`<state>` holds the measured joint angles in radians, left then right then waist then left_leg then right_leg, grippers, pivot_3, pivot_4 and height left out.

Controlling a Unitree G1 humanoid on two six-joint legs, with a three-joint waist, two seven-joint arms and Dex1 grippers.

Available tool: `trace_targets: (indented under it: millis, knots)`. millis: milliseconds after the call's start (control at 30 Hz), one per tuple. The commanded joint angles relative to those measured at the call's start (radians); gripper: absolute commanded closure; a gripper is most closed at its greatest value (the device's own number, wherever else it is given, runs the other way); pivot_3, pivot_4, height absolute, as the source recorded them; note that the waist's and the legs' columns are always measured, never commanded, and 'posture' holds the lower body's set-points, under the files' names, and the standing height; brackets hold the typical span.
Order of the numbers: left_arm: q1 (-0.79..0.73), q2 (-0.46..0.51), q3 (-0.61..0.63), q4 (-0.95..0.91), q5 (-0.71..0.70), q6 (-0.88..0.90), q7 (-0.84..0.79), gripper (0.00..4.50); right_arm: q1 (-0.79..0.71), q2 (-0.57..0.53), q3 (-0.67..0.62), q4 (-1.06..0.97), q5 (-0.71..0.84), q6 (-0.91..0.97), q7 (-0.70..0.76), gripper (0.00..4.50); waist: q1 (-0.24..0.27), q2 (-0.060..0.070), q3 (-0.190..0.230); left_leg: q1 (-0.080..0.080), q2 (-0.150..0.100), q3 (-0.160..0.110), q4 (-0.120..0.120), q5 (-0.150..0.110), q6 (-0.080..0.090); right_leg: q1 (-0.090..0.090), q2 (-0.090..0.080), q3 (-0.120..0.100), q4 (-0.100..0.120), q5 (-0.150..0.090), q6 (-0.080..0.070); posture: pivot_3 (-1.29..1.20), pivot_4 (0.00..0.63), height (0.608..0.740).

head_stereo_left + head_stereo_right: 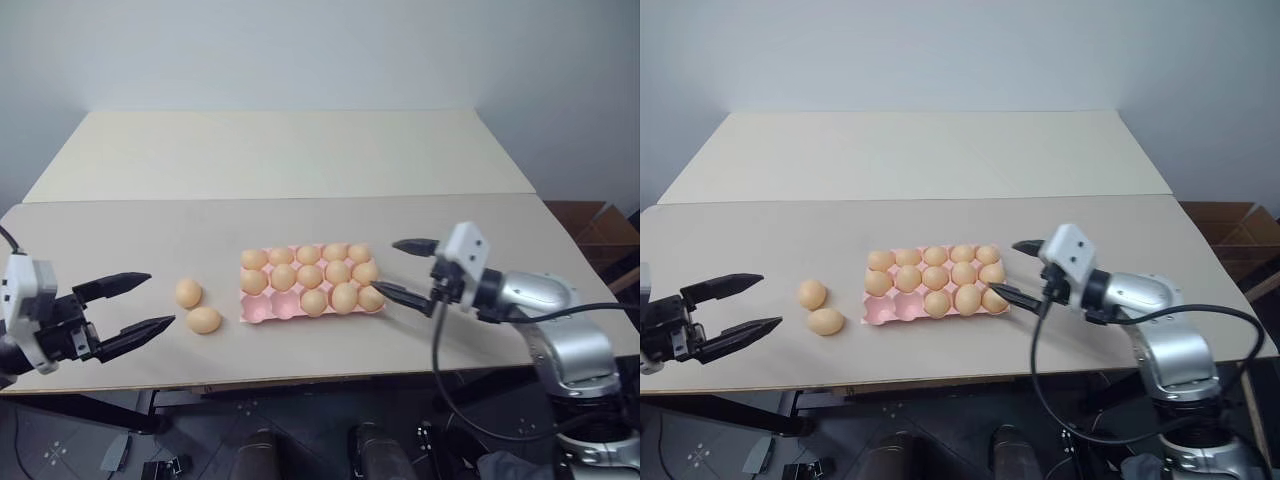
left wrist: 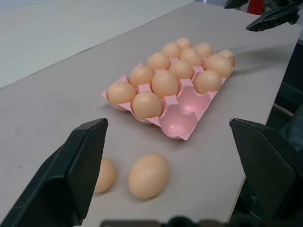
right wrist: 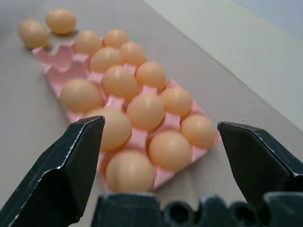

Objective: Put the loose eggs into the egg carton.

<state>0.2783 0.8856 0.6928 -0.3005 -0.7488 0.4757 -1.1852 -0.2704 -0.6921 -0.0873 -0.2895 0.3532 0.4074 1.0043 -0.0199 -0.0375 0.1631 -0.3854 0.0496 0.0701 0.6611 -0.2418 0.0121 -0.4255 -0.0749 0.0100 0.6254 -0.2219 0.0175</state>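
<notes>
Eggs, two loose smooth orange-tan ovals (image 1: pixel 196 306), lie on the beige tabletop (image 1: pixel 300 215) near its front edge, just past the left gripper (image 1: pixel 139 303), whose jaws stand wide and empty, pointing level across at them. Nearer egg's long axis runs roughly along the front edge. Left arm is clearly nearer. Flat pale pink moulded egg carton (image 1: pixel 262 308) sits right of them, two front-left cups free. Right gripper (image 1: pixel 403 269), jaws wide, empty, hangs just beside the carton's right end.

Lab-like room, bare beige tables (image 1: pixel 300 150), plain white wall (image 1: pixel 300 50)
</notes>
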Motion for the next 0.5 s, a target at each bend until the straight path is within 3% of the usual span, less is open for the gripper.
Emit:
trace_targets:
  millis: [33,267,500]
  knots:
    - [0.037,-0.012,0.047,0.011,-0.005,-0.001,-0.009,0.00,0.011,-0.042,-0.053,0.056,0.041,-0.104,0.093,0.03,-0.001,0.000,0.000,0.000,0.000,0.000,0.000,0.000,0.000,0.000,0.000,0.000,0.000,0.000,0.000,0.00,0.150,0.740]
    - [0.053,0.002,0.018,0.011,0.044,-0.018,0.004,0.00,0.009,-0.055,-0.052,0.073,0.054,-0.144,0.113,0.03,0.007,0.000,0.000,0.001,0.001,0.000,0.000,0.000,0.000,0.000,0.001,0.000,0.002,-0.001,-0.001,0.00,0.150,0.740]
    - [0.003,-0.009,-0.186,-0.010,0.208,-0.048,0.111,0.00,0.025,-0.084,-0.047,0.020,0.108,-0.137,0.183,0.03,0.014,0.000,0.000,-0.001,-0.001,0.000,0.000,0.000,0.000,0.000,-0.001,0.001,-0.001,0.003,-0.003,0.00,0.150,0.740]
